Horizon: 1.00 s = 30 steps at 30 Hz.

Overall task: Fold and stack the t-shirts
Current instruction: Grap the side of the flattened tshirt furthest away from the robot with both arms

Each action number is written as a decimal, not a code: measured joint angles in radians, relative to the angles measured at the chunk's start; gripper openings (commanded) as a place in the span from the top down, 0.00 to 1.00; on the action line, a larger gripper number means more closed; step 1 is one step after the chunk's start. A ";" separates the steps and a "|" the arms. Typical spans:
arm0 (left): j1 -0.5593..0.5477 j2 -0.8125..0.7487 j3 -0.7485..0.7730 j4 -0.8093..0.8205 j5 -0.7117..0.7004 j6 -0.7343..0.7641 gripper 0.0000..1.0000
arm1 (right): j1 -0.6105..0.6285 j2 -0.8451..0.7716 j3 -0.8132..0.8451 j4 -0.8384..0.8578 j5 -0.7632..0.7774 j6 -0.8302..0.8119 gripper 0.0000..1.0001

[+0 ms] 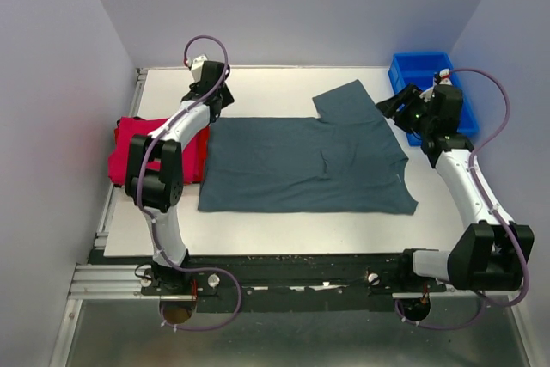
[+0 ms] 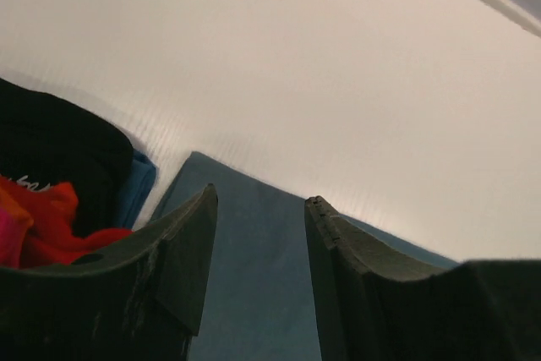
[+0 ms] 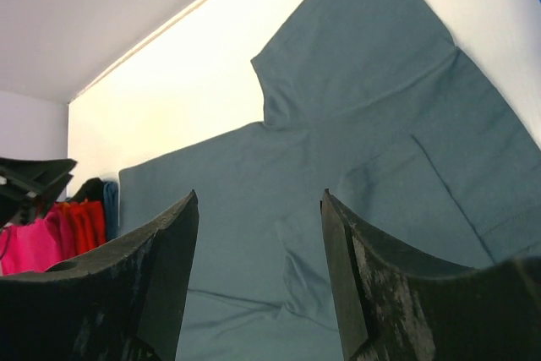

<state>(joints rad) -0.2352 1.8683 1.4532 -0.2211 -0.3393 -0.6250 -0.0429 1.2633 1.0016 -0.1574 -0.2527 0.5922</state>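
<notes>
One dark slate grey-teal cloth t-shirt [image 1: 309,161] lies spread flat across the middle of the white table [image 1: 275,83], with one sleeve pointing toward the far edge. Bright red and pink-red folded shirts [image 1: 120,148] are stacked at the table's left edge, partly under the left arm [image 1: 159,169]. Left gripper [image 2: 258,200] sits over the grey shirt's far-left corner, jaws apart and empty. Right gripper [image 3: 258,196] hangs above the shirt's right side, near the blue plastic bin [image 1: 425,75], fingers likewise spread, gripping nothing.

A slate grey-teal t-shirt [image 1: 309,161] lies spread flat; folded red t-shirts [image 1: 129,148] sit stacked beside its left.
</notes>
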 measured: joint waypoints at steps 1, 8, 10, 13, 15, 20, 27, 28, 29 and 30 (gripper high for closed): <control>0.008 0.034 0.027 -0.009 0.005 0.000 0.41 | 0.000 0.010 0.005 0.010 0.000 0.000 0.33; 0.031 0.237 0.171 -0.109 0.015 -0.003 0.42 | 0.000 0.086 0.026 0.058 -0.005 0.001 0.33; 0.032 0.268 0.198 -0.138 0.015 -0.007 0.42 | 0.000 0.092 0.026 0.062 -0.006 0.002 0.33; 0.035 0.312 0.248 -0.179 0.014 -0.014 0.43 | 0.000 0.097 0.026 0.070 -0.008 0.001 0.33; 0.040 0.328 0.266 -0.198 0.013 -0.019 0.43 | 0.000 0.100 0.026 0.076 -0.009 0.001 0.33; 0.071 0.347 0.273 -0.226 0.013 -0.035 0.44 | 0.000 0.112 0.026 0.083 -0.009 0.001 0.33; 0.097 0.374 0.288 -0.237 0.014 -0.047 0.55 | 0.003 0.206 0.069 0.067 -0.006 -0.011 0.33; 0.098 0.379 0.294 -0.235 0.015 -0.049 0.58 | 0.007 0.234 0.093 0.056 0.000 -0.015 0.33; 0.098 0.385 0.300 -0.234 0.016 -0.050 0.62 | 0.012 0.264 0.121 0.045 0.006 -0.021 0.33; 0.100 0.386 0.303 -0.234 0.017 -0.049 0.65 | 0.016 0.291 0.148 0.035 0.014 -0.026 0.33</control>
<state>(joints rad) -0.1356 2.2547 1.7561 -0.4553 -0.3222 -0.6743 -0.0273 1.5543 1.1496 -0.1226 -0.2382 0.5659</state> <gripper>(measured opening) 0.462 0.671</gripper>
